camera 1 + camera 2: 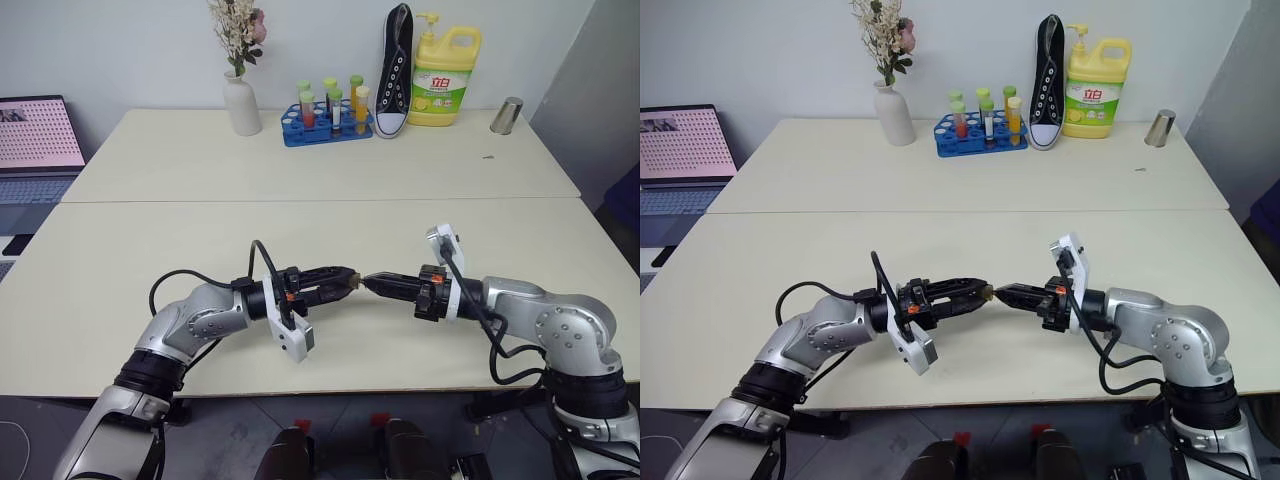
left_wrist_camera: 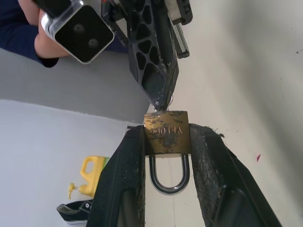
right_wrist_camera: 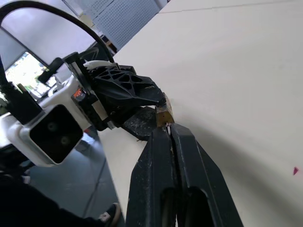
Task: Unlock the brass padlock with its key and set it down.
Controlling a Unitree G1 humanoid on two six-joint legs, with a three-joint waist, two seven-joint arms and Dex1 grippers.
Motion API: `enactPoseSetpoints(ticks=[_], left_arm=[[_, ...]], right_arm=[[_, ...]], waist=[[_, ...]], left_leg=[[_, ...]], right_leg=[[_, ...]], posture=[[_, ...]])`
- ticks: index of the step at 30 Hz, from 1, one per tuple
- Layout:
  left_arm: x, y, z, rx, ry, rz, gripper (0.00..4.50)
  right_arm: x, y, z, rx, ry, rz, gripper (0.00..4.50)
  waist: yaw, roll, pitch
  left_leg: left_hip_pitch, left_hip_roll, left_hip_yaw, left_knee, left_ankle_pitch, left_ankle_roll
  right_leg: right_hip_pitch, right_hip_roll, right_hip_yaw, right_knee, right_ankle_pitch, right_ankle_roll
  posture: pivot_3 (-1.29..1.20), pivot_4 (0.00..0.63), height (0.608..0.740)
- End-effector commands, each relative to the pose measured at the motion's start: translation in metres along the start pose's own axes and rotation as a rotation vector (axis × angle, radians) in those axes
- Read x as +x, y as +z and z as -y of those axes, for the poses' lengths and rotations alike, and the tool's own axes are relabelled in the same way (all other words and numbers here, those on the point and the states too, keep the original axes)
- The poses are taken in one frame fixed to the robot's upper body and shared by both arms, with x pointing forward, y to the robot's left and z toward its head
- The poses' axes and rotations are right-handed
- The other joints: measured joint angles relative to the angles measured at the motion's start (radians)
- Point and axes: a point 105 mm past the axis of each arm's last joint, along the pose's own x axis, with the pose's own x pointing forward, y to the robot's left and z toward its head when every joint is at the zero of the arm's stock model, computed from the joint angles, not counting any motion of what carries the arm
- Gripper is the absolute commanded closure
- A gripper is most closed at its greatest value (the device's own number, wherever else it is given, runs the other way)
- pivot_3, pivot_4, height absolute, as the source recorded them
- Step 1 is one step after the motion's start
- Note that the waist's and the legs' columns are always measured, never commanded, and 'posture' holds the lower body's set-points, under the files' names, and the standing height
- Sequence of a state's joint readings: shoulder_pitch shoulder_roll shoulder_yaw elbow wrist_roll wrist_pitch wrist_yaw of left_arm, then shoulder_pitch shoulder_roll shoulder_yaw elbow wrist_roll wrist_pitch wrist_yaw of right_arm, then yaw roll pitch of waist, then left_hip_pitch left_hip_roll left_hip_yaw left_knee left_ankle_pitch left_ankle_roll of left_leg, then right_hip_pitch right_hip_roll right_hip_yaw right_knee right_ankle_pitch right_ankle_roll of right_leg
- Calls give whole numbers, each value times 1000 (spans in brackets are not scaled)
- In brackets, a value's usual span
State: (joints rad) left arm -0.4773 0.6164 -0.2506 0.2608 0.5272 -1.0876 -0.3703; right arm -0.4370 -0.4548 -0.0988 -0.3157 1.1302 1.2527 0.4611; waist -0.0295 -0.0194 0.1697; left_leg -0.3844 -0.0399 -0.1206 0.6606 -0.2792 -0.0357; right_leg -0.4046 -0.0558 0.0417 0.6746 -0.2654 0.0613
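Above a bare counter (image 1: 300, 210), vase (image 1: 241, 103), tube rack (image 1: 325, 125), shoe (image 1: 394, 72) and soap jug (image 1: 445, 78) well behind; left fingers (image 2: 128, 170) clamping padlock (image 2: 166, 132), right fingers (image 2: 154, 61) clenched at its key end.

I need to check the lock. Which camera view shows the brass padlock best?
The left wrist view: the brass padlock is large there, its shackle closed. The right wrist view gives one small edge, and the eye views a mere speck.

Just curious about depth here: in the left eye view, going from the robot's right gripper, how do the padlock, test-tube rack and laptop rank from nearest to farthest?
From the right gripper:
1. Padlock, at its fingertips, in the left gripper.
2. Test-tube rack, table's far edge.
3. Laptop, far left.
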Motion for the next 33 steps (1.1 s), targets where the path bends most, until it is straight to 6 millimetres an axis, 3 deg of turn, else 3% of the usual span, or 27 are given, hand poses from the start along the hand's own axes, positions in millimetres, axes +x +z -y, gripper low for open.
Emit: enactPoseSetpoints(ticks=[1,12,21,24,33], left_arm=[[-2,-2,-6,28,8,14,3534],[-4,-3,-5,58,-8,19,3534],[-4,-5,-5,50,0,11,3534],[-4,-5,-5,39,13,5,3534],[-4,-4,-7,30,27,0,3534]], right_arm=[[0,8,-12,118,94,-11,4500],[2,13,-13,272,99,-34,4500],[7,17,-22,193,89,-41,4500],[8,10,-22,24,27,-89,3915],[-5,8,-8,-409,-35,-125,708]], waist=[[-1,0,0],[-2,0,0],[-3,0,0],[-2,1,0],[-2,1,0]], left_leg=[[0,0,0,0,0,0],[0,0,1,0,0,0],[0,0,0,0,0,0],[-1,0,0,0,0,0],[-1,0,0,0,0,0]], right_leg=[[0,0,0,0,0,0],[0,0,0,1,0,0],[0,0,0,1,0,0],[-1,0,0,1,0,0],[-1,0,-1,0,0,0]], posture=[[0,150,740],[0,150,740],[0,150,740],[0,150,740],[0,150,740]])
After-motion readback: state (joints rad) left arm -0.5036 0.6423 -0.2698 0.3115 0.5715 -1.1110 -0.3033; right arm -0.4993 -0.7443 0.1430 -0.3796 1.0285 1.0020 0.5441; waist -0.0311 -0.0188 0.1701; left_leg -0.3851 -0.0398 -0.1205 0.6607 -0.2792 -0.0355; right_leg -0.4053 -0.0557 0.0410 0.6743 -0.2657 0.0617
